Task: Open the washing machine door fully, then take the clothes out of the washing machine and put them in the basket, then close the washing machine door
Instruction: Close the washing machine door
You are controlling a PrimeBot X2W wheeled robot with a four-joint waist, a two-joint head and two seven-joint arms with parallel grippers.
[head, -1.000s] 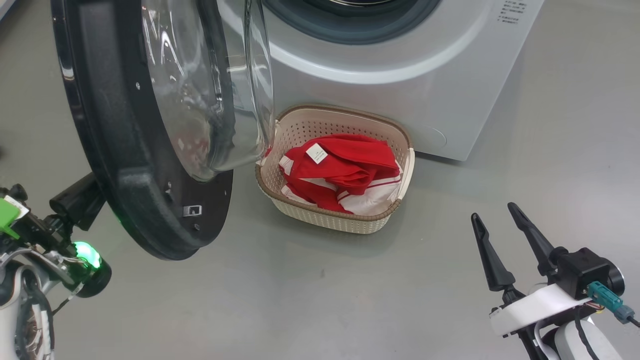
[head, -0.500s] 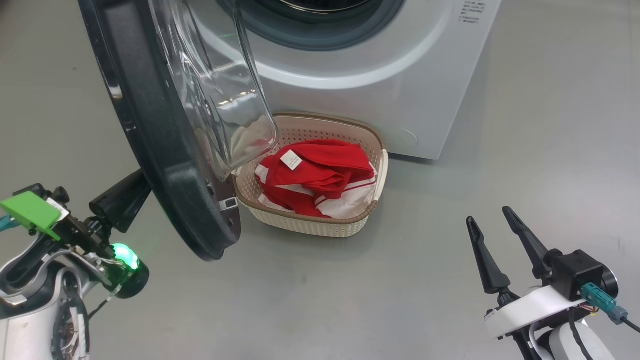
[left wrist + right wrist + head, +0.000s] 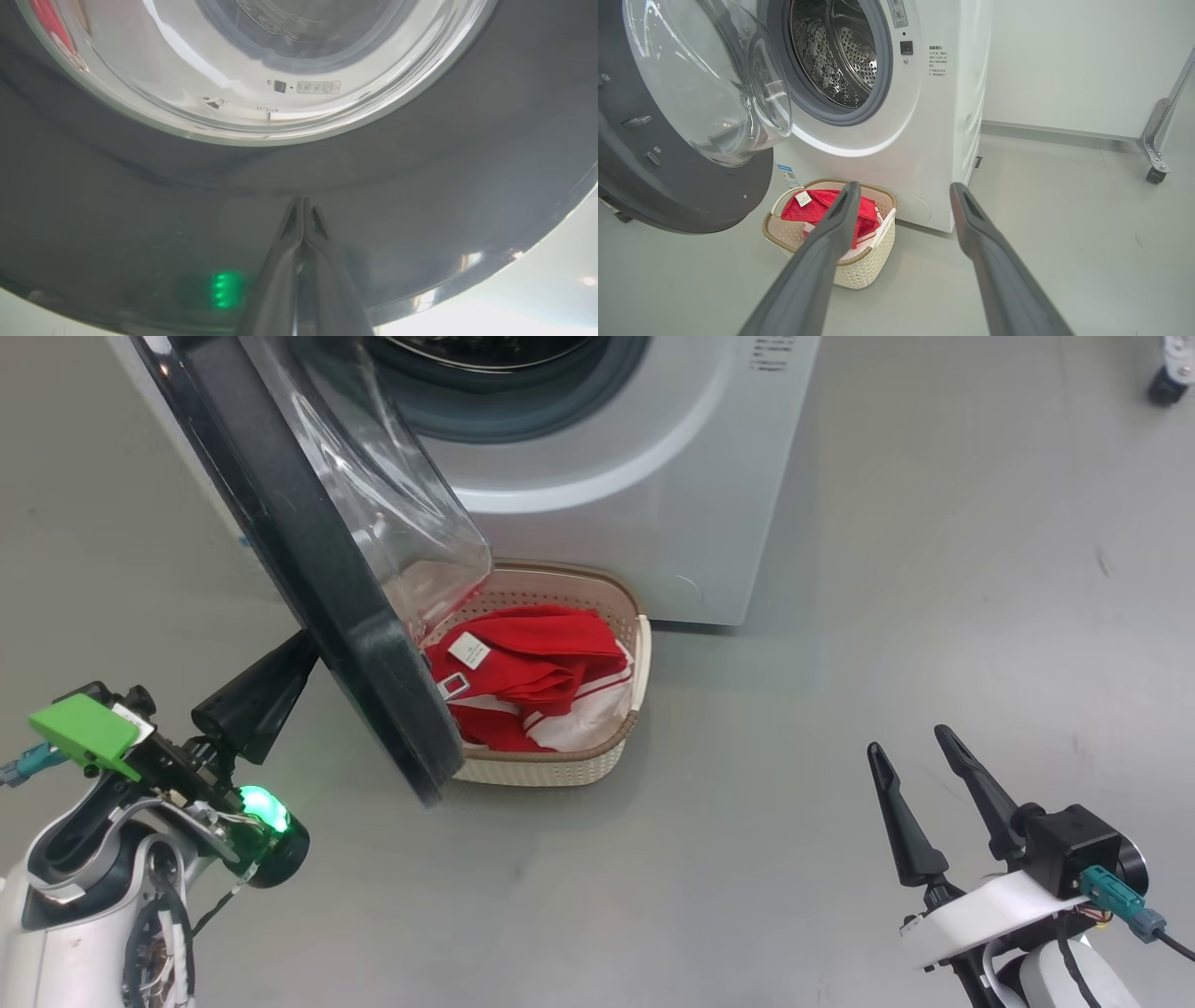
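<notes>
Red clothes with white stripes, one lot, lay heaped in the basket, with a small white label tag uppermost. Location: well ahead of the right pincer and off to its left, on the grey floor at the foot of the washing machine.

Basket: cream perforated plastic with a brown woven-look rim. It stood upright just in front of the machine. In the head view its left part was hidden behind the door.

Washing machine door: wide glossy black rim with a bulging clear glass bowl. It hung partly open, between the left pincer and the basket.

Left pincer: fingers pressed together with nothing between them. The tips were set against the outer black face of the door, just below the glass. A green glow showed on the rim beside the fingers.

Right pincer: fingers spread wide and empty, held above the floor. It was well apart from the basket, the door and the machine, and pointed toward the machine's front.

Washing machine: white front-loader. A grey rubber seal and a perforated steel drum showed in its open mouth, ahead of the right pincer and up to its left.
</notes>
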